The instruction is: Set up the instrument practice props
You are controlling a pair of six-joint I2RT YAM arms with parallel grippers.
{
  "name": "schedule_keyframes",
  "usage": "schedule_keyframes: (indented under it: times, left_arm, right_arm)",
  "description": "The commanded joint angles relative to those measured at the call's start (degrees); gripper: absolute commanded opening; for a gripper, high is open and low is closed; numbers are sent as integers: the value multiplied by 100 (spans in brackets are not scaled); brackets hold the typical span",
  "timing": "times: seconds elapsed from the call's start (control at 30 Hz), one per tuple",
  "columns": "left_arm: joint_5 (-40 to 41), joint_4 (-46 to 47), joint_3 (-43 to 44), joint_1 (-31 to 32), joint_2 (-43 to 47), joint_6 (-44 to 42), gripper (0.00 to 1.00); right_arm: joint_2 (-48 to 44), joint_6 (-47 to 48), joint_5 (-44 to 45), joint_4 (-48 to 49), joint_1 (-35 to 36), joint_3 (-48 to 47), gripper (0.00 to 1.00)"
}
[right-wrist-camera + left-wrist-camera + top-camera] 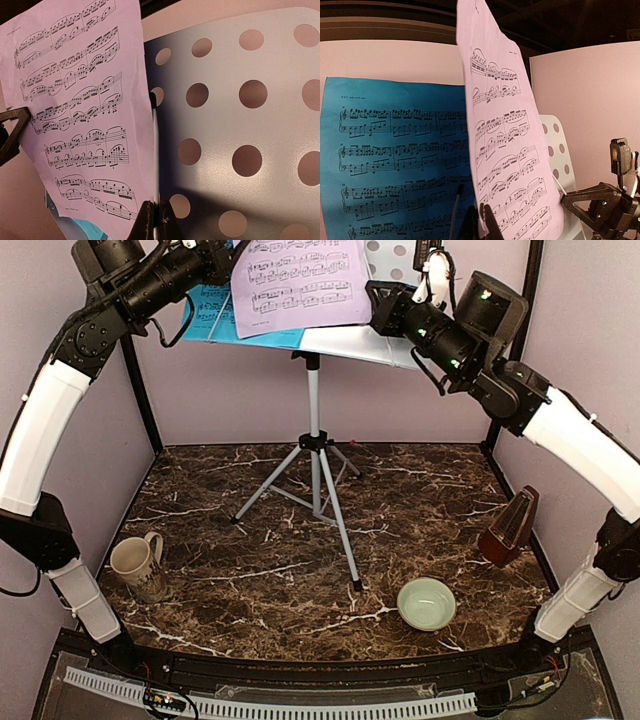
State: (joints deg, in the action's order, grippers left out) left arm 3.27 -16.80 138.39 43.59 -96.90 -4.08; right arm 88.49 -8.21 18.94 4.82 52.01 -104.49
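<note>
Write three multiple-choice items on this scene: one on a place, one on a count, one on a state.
1. Where on the table is the metronome?
A) near-left corner
B) far middle
C) right side, close to the edge

2. How many music sheets are up at the music stand?
A) one
B) two
C) three

3. How is the lilac sheet held?
A) lying flat on the table
B) pinched by the left fingers
C) by nothing, leaning on its own

Answers:
1 C, it stands by the table's right edge.
2 B, the blue sheet and the lilac one.
3 B, the left wrist view shows shut fingers on the sheet's edge.
</note>
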Motion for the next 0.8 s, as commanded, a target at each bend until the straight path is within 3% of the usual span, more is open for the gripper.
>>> schedule_keyframes:
  times: [0.0, 0.5, 0.77]
  left_arm:
    - [386, 264, 119, -24, 98, 82, 0]
    - [939, 381, 69, -9, 192, 119, 0]
    - [-682, 274, 224, -4, -50, 21, 0]
  right_arm:
    - [-235, 148, 217, 542, 71, 96, 0]
    - [-392, 395, 490, 1277, 154, 580, 0]
    - [-394, 793, -181, 1575, 169, 796, 0]
